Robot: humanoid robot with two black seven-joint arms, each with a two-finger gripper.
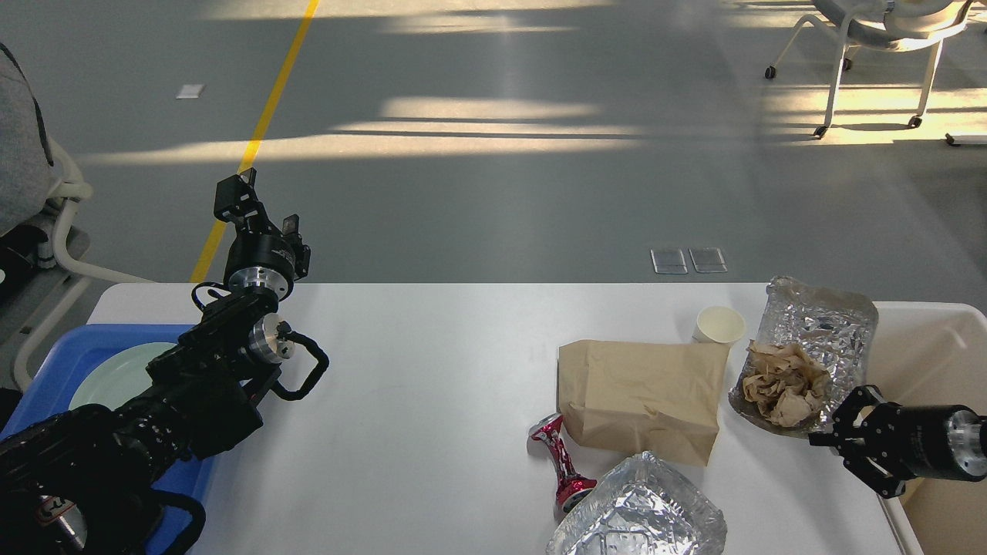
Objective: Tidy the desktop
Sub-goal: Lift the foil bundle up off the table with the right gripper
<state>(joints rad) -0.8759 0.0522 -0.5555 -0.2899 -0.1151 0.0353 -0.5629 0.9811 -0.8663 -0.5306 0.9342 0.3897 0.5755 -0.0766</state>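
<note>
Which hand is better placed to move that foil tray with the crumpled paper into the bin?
Right. The right hand is at the foil tray beside the bin; the left hand is far off.
</note>
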